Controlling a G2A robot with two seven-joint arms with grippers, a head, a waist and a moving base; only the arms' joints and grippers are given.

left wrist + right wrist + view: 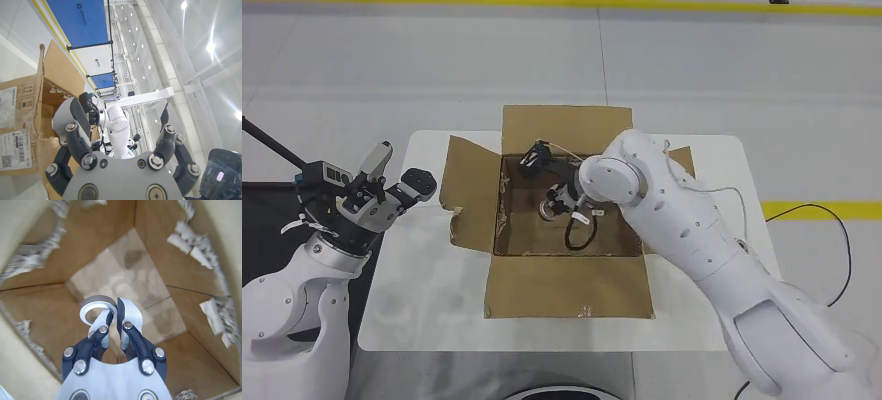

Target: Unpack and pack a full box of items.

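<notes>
Two right fingers [120, 311] pinch a smooth silvery ring [98, 300] inside the torn cardboard box [160, 237]; left fingers [80, 115] spread wide.

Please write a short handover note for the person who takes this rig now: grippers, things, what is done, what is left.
The left gripper is open and holds nothing, beside the box at the table edge.
The right gripper is inside the box, fingers shut on a metal ring.
Done: ring grasped.
Left: whether it comes out or goes in I cannot tell; finish that move, then go on with the task.
</notes>
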